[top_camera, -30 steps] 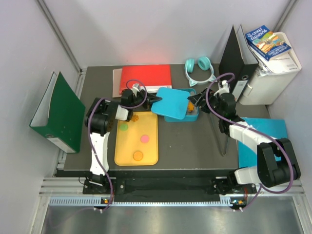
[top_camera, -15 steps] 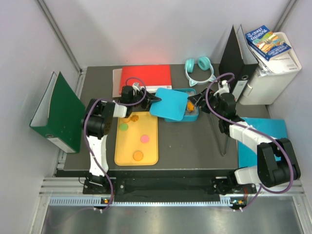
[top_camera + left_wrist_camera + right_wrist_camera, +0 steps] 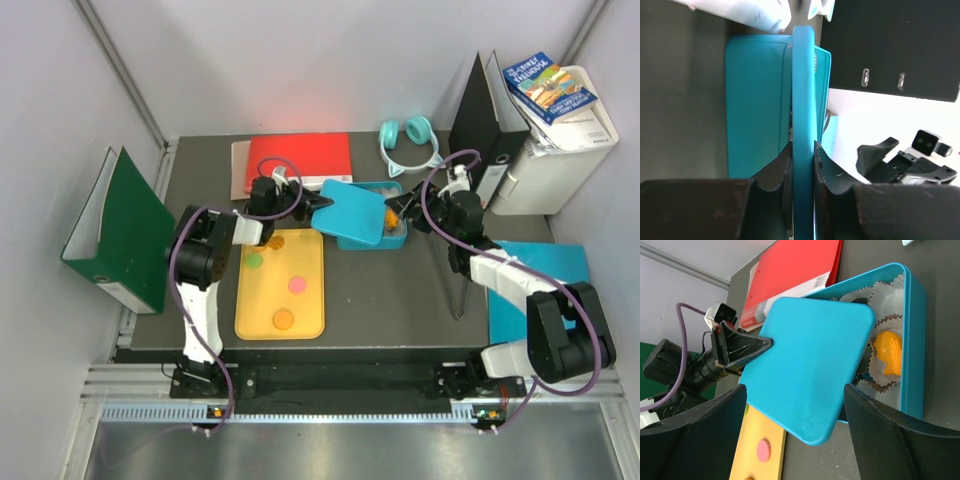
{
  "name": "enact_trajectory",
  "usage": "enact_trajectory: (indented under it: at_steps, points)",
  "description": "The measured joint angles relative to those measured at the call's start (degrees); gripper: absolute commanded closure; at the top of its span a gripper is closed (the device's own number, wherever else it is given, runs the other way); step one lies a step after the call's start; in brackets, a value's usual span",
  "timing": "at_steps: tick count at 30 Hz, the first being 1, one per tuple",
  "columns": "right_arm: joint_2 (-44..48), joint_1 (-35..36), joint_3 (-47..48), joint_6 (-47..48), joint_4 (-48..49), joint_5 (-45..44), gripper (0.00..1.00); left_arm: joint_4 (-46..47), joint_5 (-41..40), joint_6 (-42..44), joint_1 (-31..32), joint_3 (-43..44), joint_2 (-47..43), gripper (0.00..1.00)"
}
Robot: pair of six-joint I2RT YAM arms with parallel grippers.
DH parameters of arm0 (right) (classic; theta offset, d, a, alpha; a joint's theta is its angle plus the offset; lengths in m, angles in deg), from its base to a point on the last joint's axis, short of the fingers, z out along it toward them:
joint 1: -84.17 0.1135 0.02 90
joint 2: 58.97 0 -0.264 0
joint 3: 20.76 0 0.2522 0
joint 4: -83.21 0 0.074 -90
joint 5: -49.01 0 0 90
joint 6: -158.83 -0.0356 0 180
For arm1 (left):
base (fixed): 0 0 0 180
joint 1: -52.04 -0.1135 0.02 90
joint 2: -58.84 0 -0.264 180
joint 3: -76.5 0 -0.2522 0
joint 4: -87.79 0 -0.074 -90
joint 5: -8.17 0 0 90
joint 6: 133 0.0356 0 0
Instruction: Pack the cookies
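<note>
I swing the flat turquoise plastic lid (image 3: 352, 215), clamped in the left gripper's (image 3: 320, 203) jaws, back right; right gripper's (image 3: 396, 209) jaws apart; packing incomplete.

Edge-on teal lid (image 3: 803, 100) between 2 black jaws, black binder (image 3: 890, 45) at upper right, dark tabletop (image 3: 680, 100) at left.
</note>
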Motion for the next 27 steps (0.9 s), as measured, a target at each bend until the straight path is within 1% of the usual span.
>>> enact_trajectory:
  at_steps: [6,10,14,18,21,22,23,27]
  points:
    - [-0.15,0.0,0.0,-0.02,0.0,0.0,0.22,5.79,-2.97,-5.05,1.51,-1.81,0.24,0.89]
    - [-0.17,0.0,-0.02,-0.02,0.0,0.02,0.22,13.81,-5.46,-8.81,2.21,-4.28,0.81,0.9]
    - [-0.17,0.0,0.0,-0.02,0.0,0.04,0.22,23.41,-7.61,-13.9,2.47,-6.45,3.67,0.9]
    - [-0.17,0.0,0.0,-0.02,0.02,0.07,0.22,26.82,-8.98,-17.27,2.47,-7.17,5.95,0.9]
    - [-0.17,0.0,-0.02,-0.02,0.02,0.07,0.22,28.57,-9.14,-18.32,2.47,-7.15,6.12,0.86]
    - [-0.17,0.0,-0.02,-0.02,0.02,0.04,0.22,29.03,-9.14,-18.47,2.47,-7.08,6.14,0.84]
    - [-0.17,0.0,-0.02,-0.02,0.02,0.04,0.22,29.27,-9.05,-18.53,2.47,-6.93,6.16,0.78]
    - [-0.17,0.0,-0.02,-0.02,0.0,0.04,0.22,28.65,-7.87,-18.4,2.47,-5.55,6.64,0.69]
